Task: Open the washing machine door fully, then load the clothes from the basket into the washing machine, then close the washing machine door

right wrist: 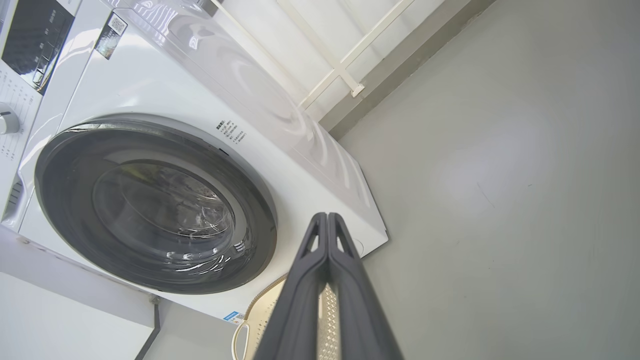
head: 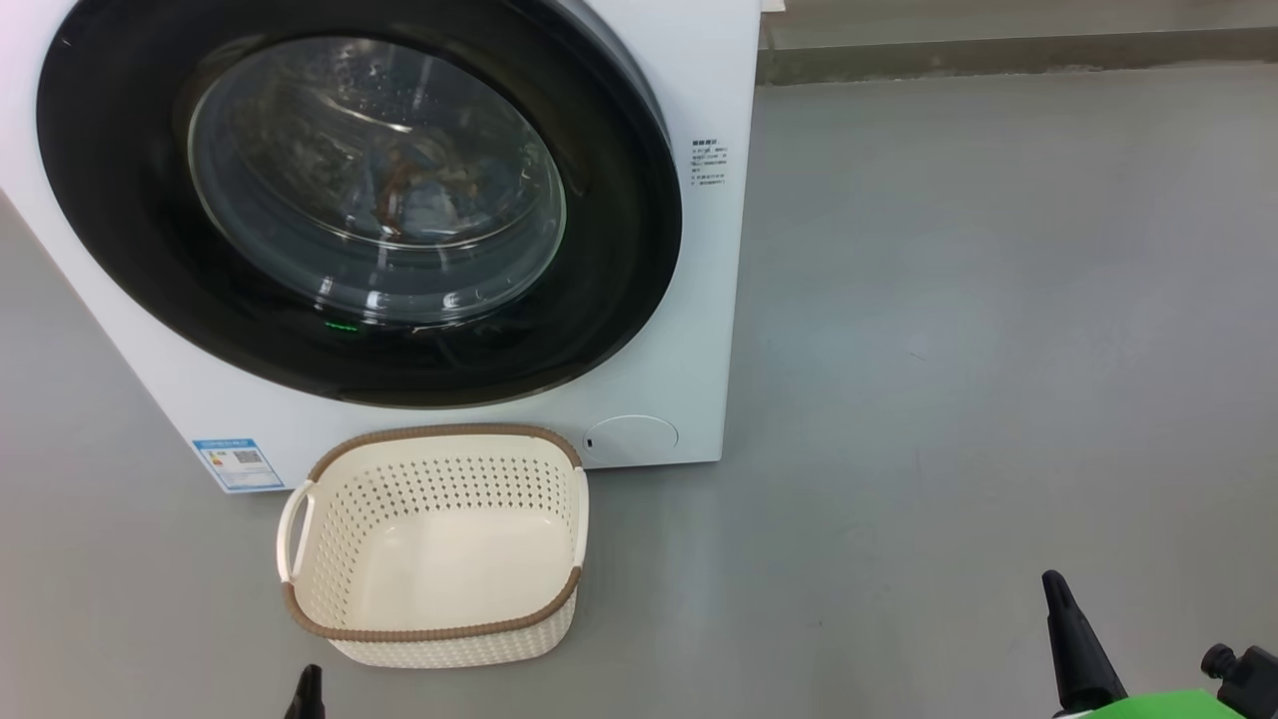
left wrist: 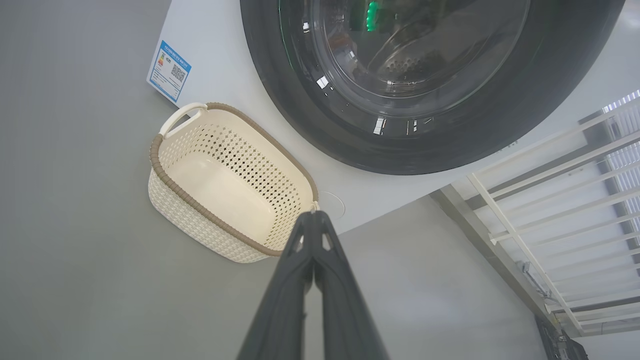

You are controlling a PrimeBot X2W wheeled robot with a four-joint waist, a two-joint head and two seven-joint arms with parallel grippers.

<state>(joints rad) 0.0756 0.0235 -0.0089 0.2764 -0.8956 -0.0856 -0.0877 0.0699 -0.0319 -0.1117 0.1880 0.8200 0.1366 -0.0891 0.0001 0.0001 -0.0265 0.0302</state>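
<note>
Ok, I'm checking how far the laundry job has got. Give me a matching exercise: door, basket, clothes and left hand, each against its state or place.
Things:
1. door
2. basket
3. clothes
4. left hand

States or places:
A. empty
B. inside, behind the glass
C. closed flat on the washer
D. shut, gripping nothing

Pairs: 1-C, 2-A, 3-B, 4-D

Bright, even light; faint shadows; glare on washing machine door (green glint too); wrist views bowed.
</note>
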